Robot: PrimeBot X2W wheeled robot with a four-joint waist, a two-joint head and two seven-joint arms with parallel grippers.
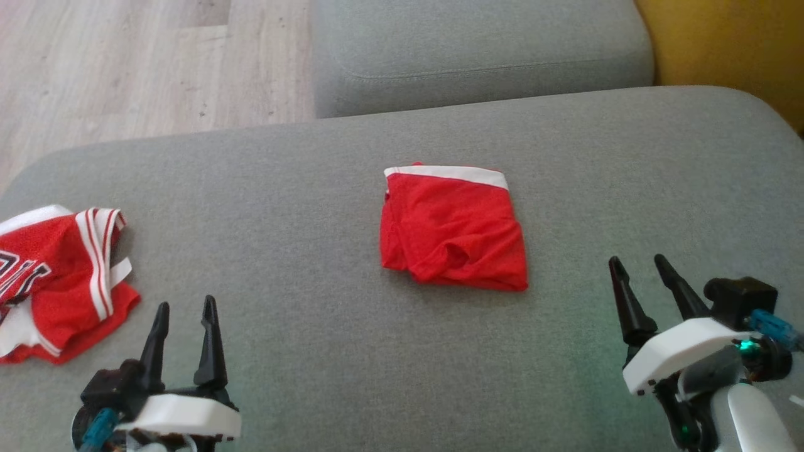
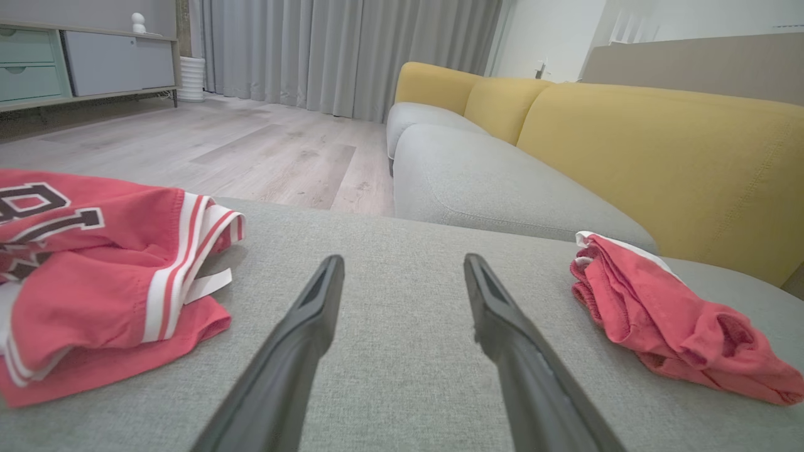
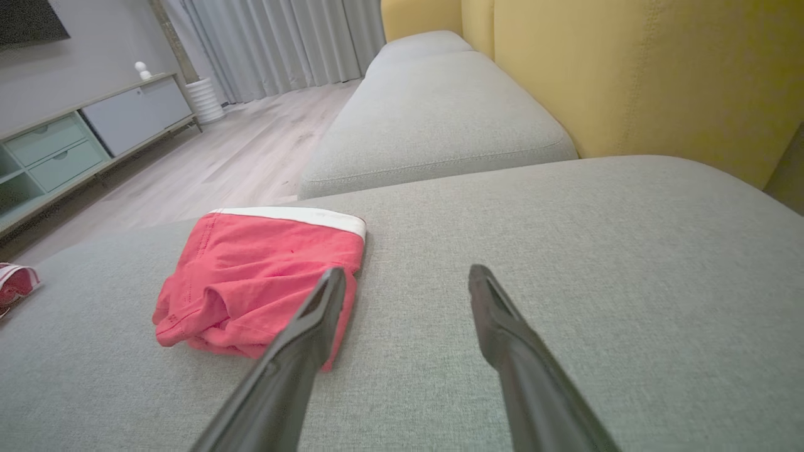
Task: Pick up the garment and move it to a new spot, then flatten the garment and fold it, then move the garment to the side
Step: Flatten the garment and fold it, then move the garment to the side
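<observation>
Garment (image 1: 453,229): red shorts with a white waistband, folded to a rough square. It lies flat in the middle of the grey seat (image 1: 301,376), waistband on the far side.

Your left claw (image 1: 186,303) is at the lower left of the head view, fingers parted with a moderate gap and gripping nothing. It is well apart from the garment.

Your right claw (image 1: 637,259) is at the lower right, parted about as wide and also empty. It is near the garment's right side, not touching. In the right wrist view one finger crosses in front of the garment's near corner.

Bare grey fabric lies between each claw and the garment.

A striped jersey (image 1: 56,282), red with white trim and dark lettering, lies crumpled at the seat's left edge. It is close to your left claw and well apart from the garment.

Beyond the seat:
- a second grey cushion (image 1: 477,56)
- a yellow backrest (image 1: 722,44) on the right
- a wood floor (image 1: 125,63) at far left
- a cabinet (image 2: 81,63) and curtains (image 2: 352,56) across the room
</observation>
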